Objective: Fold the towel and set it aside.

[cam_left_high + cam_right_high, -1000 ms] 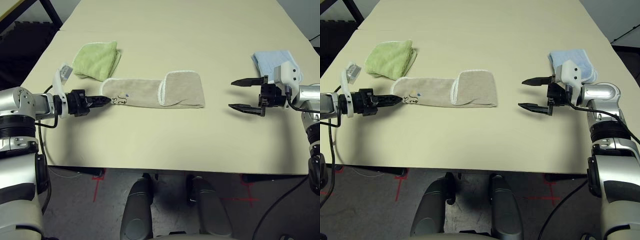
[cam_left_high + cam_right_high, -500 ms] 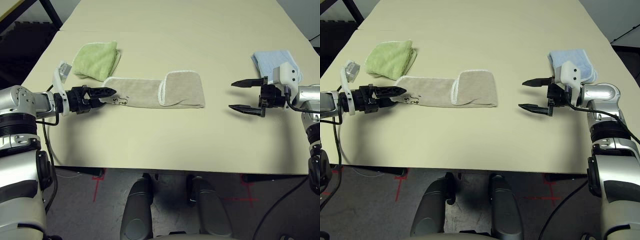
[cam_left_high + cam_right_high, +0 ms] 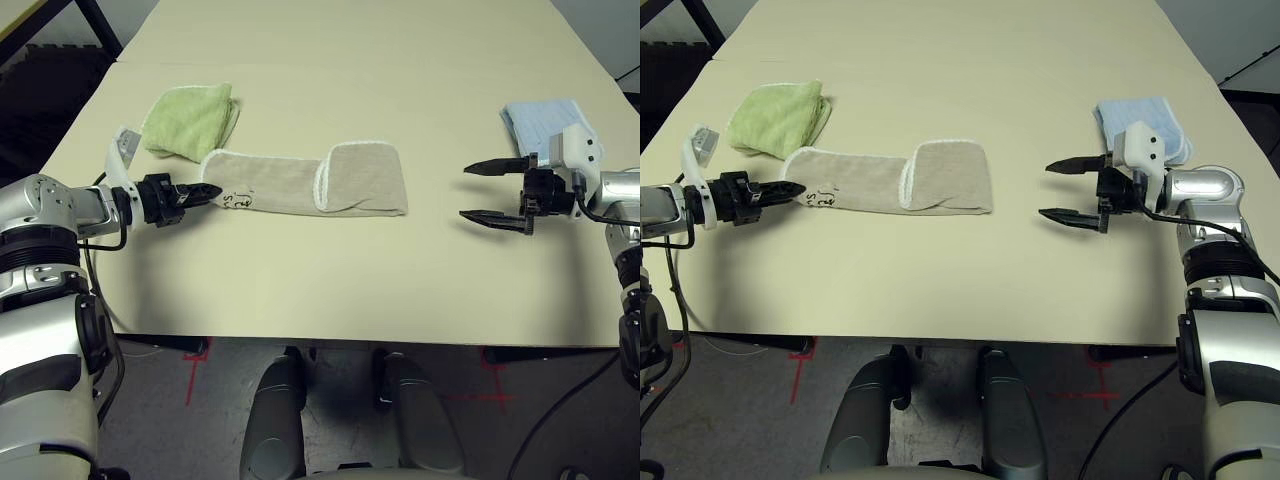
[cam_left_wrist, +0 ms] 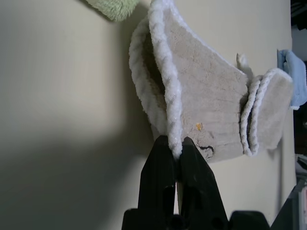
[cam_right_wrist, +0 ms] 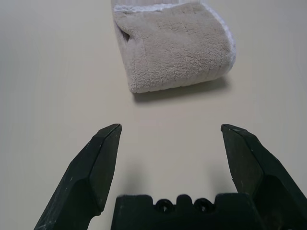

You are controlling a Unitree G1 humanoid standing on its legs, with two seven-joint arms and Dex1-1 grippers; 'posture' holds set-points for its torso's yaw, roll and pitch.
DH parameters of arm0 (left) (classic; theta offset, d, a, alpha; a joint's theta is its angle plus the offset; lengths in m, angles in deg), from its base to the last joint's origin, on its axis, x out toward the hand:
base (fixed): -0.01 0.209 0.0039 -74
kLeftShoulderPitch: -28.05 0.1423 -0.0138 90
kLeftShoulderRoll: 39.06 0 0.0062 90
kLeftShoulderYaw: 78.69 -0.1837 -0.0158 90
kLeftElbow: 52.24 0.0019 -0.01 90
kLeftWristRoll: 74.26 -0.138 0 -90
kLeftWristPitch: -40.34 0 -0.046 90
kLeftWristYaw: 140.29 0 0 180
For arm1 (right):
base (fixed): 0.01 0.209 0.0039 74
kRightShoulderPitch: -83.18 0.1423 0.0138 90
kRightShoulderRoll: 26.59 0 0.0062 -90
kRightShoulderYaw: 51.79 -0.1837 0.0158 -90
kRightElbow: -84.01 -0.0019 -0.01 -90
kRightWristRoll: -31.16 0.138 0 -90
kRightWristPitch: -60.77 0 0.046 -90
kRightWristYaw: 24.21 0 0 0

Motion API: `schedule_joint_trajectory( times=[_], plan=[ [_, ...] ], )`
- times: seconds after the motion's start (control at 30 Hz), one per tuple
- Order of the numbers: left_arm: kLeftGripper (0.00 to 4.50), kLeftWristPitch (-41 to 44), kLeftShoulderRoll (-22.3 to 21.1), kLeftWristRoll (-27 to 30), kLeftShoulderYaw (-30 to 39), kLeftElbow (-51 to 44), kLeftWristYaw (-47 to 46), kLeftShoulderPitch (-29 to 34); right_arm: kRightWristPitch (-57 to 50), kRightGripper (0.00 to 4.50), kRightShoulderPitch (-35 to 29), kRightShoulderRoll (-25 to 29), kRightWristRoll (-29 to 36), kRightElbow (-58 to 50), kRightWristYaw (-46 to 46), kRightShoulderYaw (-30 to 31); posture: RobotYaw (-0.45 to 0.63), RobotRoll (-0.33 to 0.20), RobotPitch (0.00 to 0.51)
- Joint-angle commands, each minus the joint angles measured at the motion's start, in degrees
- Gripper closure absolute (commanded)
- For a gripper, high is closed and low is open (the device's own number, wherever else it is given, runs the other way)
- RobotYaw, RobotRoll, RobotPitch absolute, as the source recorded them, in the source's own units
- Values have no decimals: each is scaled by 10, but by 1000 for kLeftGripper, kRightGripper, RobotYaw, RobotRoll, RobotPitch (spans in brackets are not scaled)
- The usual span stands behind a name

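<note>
The beige towel [image 3: 300,180] lies in a long strip across the middle of the table, its right end folded over itself [image 3: 365,175]. A white piped edge and a dark printed mark [image 3: 238,199] sit at its left end. My left gripper [image 3: 208,192] is shut on that left end, pinching the white piping [image 4: 173,143] and lifting the top layer a little. My right gripper [image 3: 478,192] hovers open to the right of the towel's folded end [image 5: 175,45], clear of it with bare table between, nothing in its fingers.
A folded lime-green cloth [image 3: 192,118] lies just behind the towel's left end. A folded light-blue cloth [image 3: 543,122] lies at the right, behind my right wrist. The table's front edge [image 3: 340,338] runs well in front of both grippers.
My left gripper reached the towel's left end with fingers apart, then shut on its edge. The right gripper stayed open in place.
</note>
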Motion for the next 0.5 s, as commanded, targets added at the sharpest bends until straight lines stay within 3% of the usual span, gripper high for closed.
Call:
schedule_joint_trajectory(
  times=[0.03, 0.3, 0.5],
  plan=[
    [4466, -10, -19, -17, -28, -4, 28, 1, -15, 0, -6, -2, 11, -9, 13, -3, -63, 0, 196],
    [4466, 18, -35, -8, -56, -37, 66, -35, -38, 0, -13, -11, 17, -29, 18, -1, -35, 0, 200],
    [4466, 53, -75, 2, -89, -102, 105, -59, -41, 0, -19, -21, 15, -32, 14, 0, -17, 0, 200]
  ],
)
